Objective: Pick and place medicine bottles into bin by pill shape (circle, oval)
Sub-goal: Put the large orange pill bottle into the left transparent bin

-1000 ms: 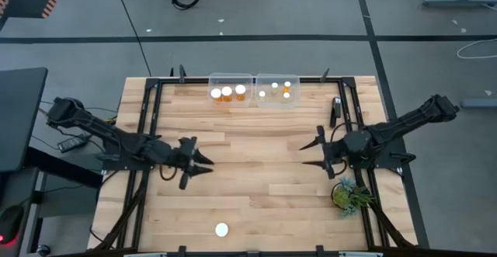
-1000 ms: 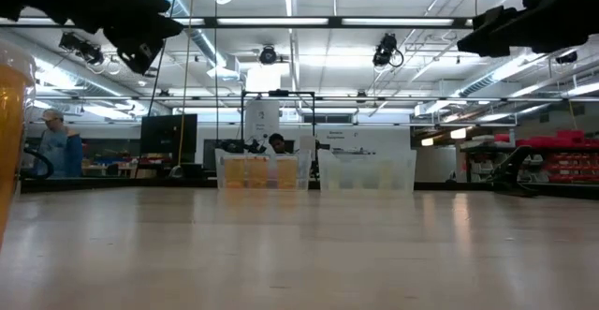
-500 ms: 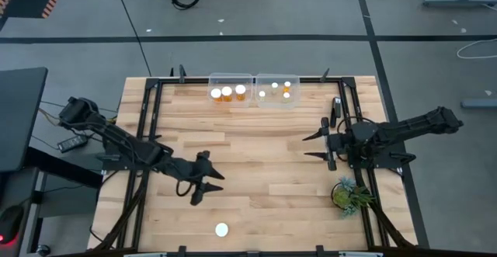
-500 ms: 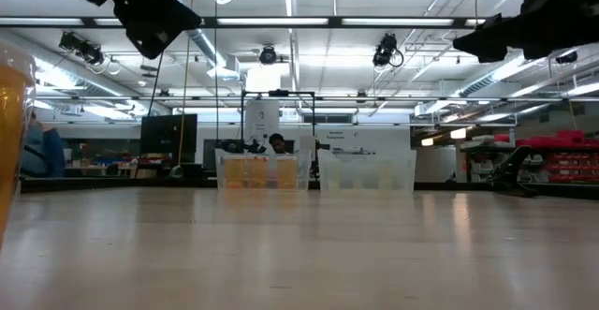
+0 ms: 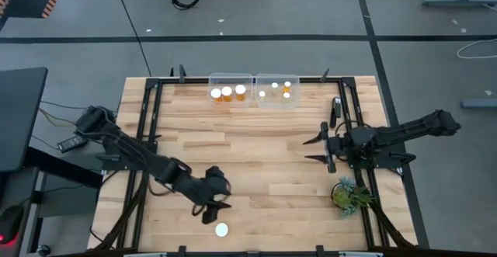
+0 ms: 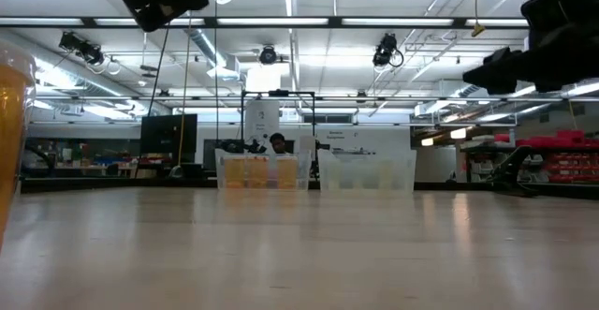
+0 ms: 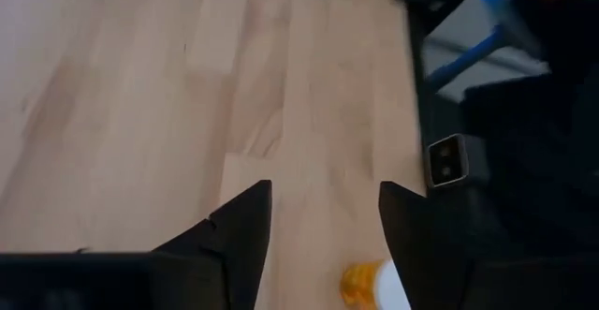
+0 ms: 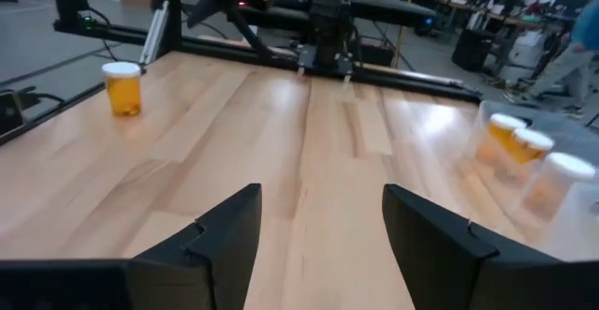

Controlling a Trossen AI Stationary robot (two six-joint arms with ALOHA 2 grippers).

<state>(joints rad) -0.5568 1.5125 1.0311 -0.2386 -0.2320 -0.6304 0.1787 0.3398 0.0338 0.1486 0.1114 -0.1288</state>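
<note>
- Left gripper (image 5: 211, 210): fingers apart, nothing between them, held above the near part of the table (image 5: 256, 164).
- Lone medicine bottle (image 5: 222, 230), white cap up, stands on the wood just beyond the left fingertips, near the front edge; not touching them.
- Left wrist view: same bottle (image 7: 372, 285) sits close by the gap between the fingers (image 7: 234, 240).
- Right gripper (image 5: 317, 150): fingers apart, empty, off by the right side.
- Far edge: two clear bins (image 5: 231, 79), each holding bottles (image 5: 227, 92), well away from both grippers.
- Green plant (image 5: 347, 192) just beside the right arm.

Left claw (image 5: 211, 213) and right claw (image 5: 314, 150), fingers apart.
</note>
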